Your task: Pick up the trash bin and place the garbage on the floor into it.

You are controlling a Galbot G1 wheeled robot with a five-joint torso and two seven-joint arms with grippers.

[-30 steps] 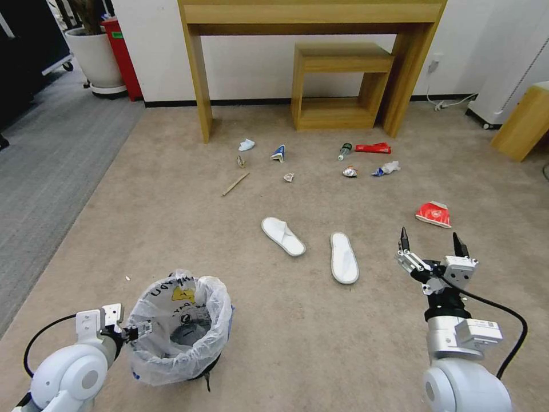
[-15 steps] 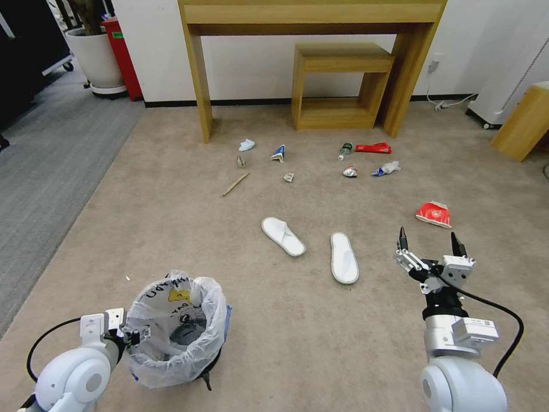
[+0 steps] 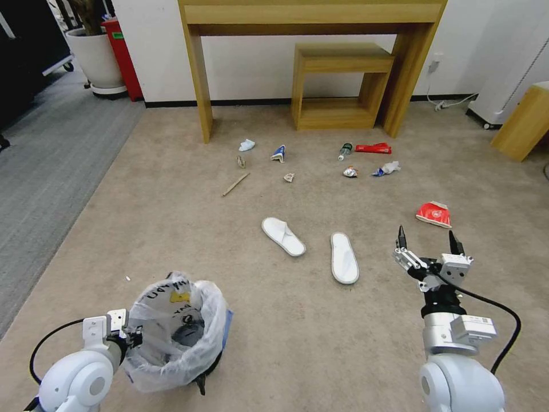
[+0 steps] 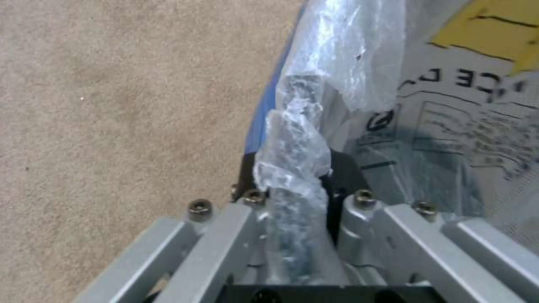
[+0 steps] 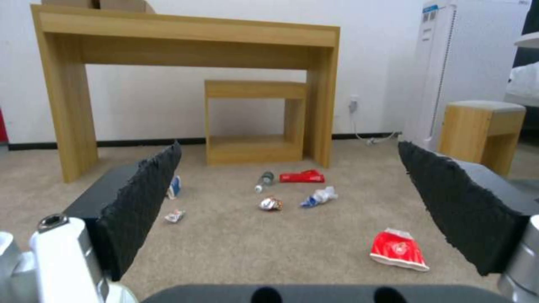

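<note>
Left tool (image 3: 136, 337) clamped on bag-lined trash bin (image 3: 171, 329), contents unclear; right tool (image 3: 426, 243) agape.

head view: high, facing forward and down over the floor (image 3: 320, 337) toward the desk (image 3: 311, 11) at the wall; takes in both arms and all litter.
left wrist view: pressed right up against the bin (image 4: 449, 126), looking along the left gripper (image 4: 292, 198) at bag and carpet.
right wrist view: raised above the floor, facing the desk (image 5: 185, 31) between the right gripper (image 5: 289, 189) pads.
shared: desk, red cup (image 3: 433, 214) (image 5: 397, 249), far litter in head and right wrist; bin (image 3: 171, 326) in head and left wrist.
</note>
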